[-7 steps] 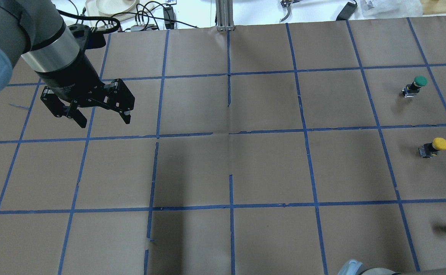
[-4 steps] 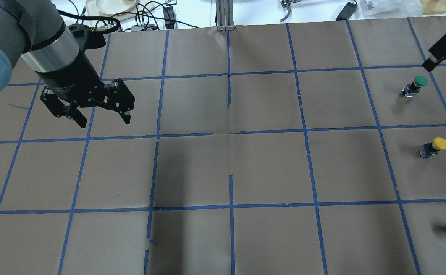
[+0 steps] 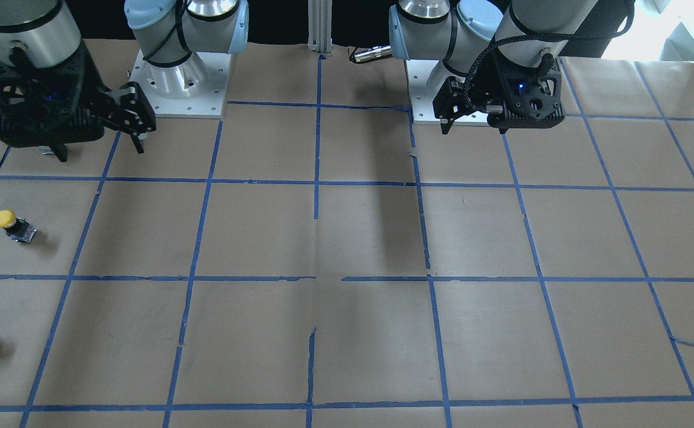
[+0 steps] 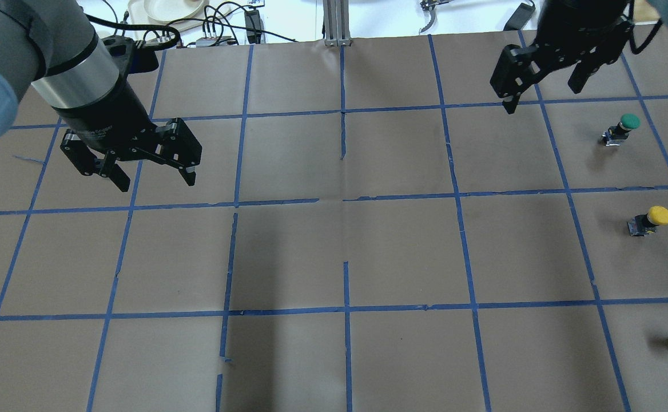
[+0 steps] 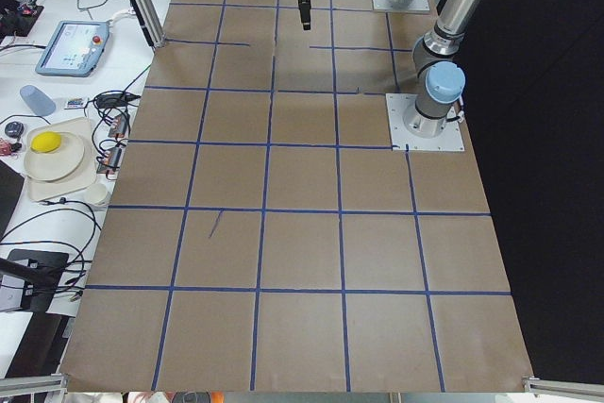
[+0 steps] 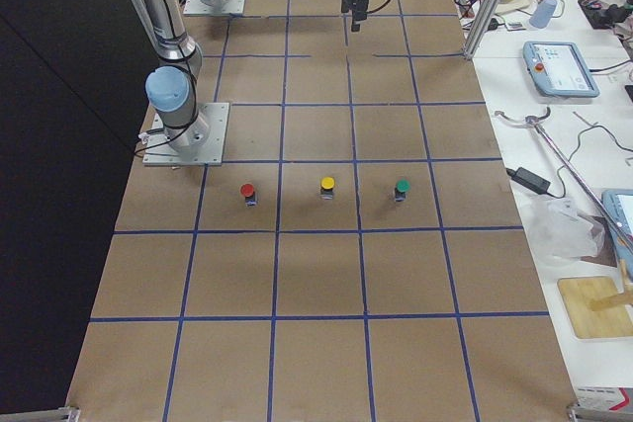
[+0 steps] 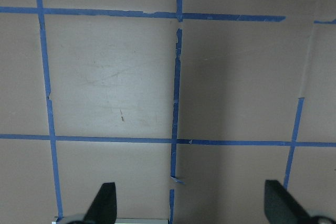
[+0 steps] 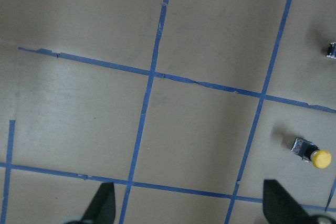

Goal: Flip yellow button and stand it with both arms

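The yellow button (image 4: 651, 220) sits on the brown paper at the table's right side, yellow cap on top of its black body. It also shows in the front-facing view (image 3: 11, 224), the exterior right view (image 6: 327, 188) and low right in the right wrist view (image 8: 314, 156). My right gripper (image 4: 540, 96) is open and empty, high above the table and well apart from the button; it also shows in the front-facing view (image 3: 101, 150). My left gripper (image 4: 155, 182) is open and empty over the left side, far from the button, with only taped paper under it (image 7: 191, 205).
A green-capped button (image 4: 623, 129) stands one square beyond the yellow one, and a red-capped one (image 6: 247, 192) one square nearer the robot. Blue tape marks a grid on the paper. Cables, a plate and tools lie past the table's far edge.
My right gripper has come into the overhead view at the top right and moved left, open. The left arm and the buttons have not moved.
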You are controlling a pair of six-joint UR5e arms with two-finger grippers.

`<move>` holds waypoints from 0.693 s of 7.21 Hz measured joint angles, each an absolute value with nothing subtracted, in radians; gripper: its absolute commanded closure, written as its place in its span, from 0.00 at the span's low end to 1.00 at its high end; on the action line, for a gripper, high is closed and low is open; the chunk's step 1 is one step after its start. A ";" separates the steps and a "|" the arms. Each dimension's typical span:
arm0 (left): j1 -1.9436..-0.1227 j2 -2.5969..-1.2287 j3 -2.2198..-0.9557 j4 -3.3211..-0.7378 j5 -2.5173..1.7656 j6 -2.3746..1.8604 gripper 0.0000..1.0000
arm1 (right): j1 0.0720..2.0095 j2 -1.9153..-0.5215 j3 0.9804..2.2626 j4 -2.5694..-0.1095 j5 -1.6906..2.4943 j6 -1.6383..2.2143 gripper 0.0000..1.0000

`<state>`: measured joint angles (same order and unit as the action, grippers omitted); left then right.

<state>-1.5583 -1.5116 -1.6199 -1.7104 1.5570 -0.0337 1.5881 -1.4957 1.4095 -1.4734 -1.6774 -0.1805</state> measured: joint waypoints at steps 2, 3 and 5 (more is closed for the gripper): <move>-1.559 -1.511 -1.620 -1.709 1.558 -0.034 0.00 | 1.618 -1.495 1.421 -1.489 -1.677 -0.076 0.00; -1.559 -1.511 -1.619 -1.708 1.558 -0.034 0.00 | 1.621 -1.495 1.440 -1.503 -1.676 -0.055 0.00; -1.559 -1.511 -1.619 -1.704 1.558 -0.034 0.00 | 1.623 -1.497 1.473 -1.547 -1.661 -0.001 0.00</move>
